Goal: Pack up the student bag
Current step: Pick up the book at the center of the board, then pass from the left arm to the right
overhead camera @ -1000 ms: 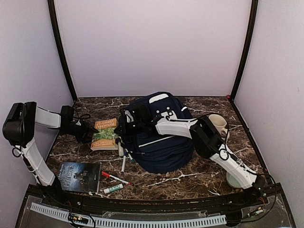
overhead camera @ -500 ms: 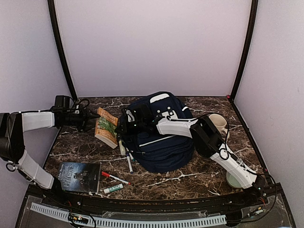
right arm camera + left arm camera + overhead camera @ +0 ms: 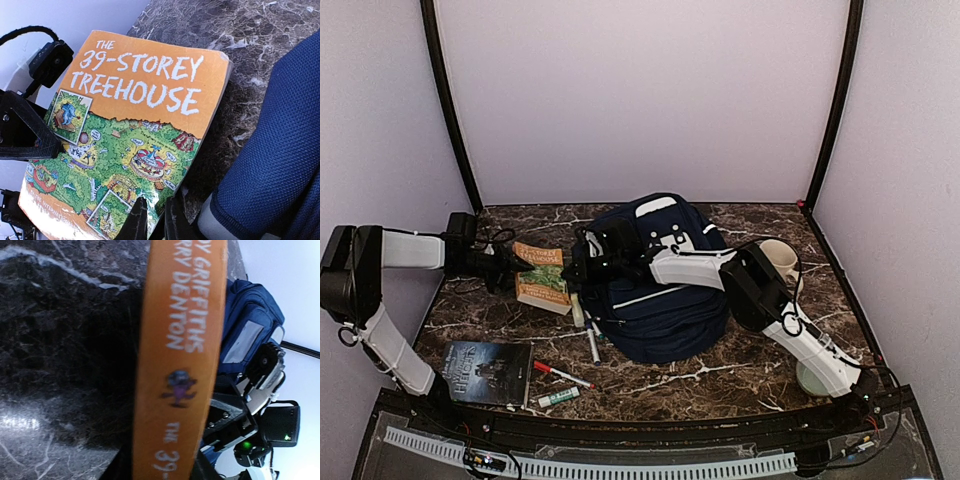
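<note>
The student bag point(image 3: 660, 295), navy with white stripes, lies in the middle of the table. An orange and green paperback point(image 3: 542, 280) hangs tilted just left of it. My left gripper point(image 3: 503, 268) is shut on the book's left edge. In the left wrist view the orange spine point(image 3: 180, 365) runs between the fingers of that gripper point(image 3: 165, 467), with the bag point(image 3: 250, 325) behind. My right gripper point(image 3: 576, 270) reaches across the bag to its left edge. In the right wrist view that gripper point(image 3: 155, 212) stands nearly closed on a dark edge of the bag point(image 3: 280, 150), over the book's cover point(image 3: 130, 115).
A dark book point(image 3: 485, 372) lies near the front left. Beside it are a red marker point(image 3: 560, 376) and a green marker point(image 3: 558, 397). White pens point(image 3: 588, 340) lie at the bag's left side. A mug point(image 3: 778, 258) and a pale bowl point(image 3: 815, 378) stand to the right.
My left arm lifted the book off the table and stood it on edge, then lowered it flatter and nearer the bag. The right arm has stayed put.
</note>
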`<action>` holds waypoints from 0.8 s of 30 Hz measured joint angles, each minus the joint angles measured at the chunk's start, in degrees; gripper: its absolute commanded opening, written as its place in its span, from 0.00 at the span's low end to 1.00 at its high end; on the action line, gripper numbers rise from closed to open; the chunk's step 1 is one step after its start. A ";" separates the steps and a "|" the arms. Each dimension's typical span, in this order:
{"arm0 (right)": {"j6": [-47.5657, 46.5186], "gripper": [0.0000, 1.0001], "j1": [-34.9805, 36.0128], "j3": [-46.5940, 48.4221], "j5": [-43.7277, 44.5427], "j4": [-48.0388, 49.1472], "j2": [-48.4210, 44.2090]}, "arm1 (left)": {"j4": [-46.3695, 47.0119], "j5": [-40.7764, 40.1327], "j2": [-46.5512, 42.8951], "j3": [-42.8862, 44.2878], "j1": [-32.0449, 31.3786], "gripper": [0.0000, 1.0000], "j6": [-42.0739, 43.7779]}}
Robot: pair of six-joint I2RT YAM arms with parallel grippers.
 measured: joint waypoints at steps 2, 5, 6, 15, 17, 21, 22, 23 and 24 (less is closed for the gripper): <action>-0.02 0.14 -0.02 -0.28 -0.24 0.50 -0.09 | -2.93 -2.10 -0.26 1.05 -0.15 0.20 1.09; -0.26 0.21 -0.02 -0.87 -0.94 1.29 -0.39 | -7.48 -5.31 -2.23 2.86 -0.17 0.10 3.54; -0.42 0.24 -0.02 -0.96 -1.14 1.38 -0.50 | -8.96 -6.47 -3.34 3.54 -0.28 0.08 4.35; -5.84 0.46 0.79 -0.55 -2.73 -8.52 -4.83 | -22.03 -15.45 -15.54 12.90 -0.37 0.00 10.86; -7.72 0.49 0.81 -1.64 -2.80 -12.04 -7.67 | -23.71 -16.70 -18.32 15.04 -0.37 0.00 12.33; -11.58 0.55 0.68 -8.52 -2.67 -15.43 -18.34 | -25.44 -16.59 -23.26 18.51 -0.50 0.00 14.78; -12.61 0.56 0.46 -10.71 -2.89 -15.74 -21.92 | -25.44 -16.11 -24.13 19.06 -0.66 0.00 15.23; -13.64 0.58 0.17 -12.85 -3.19 -15.61 -25.57 | -25.42 -15.56 -24.74 19.54 -0.98 0.00 15.63; -14.25 0.60 -0.17 -14.49 -3.56 -15.37 -28.52 | -25.42 -15.17 -25.03 19.96 -1.40 0.00 15.87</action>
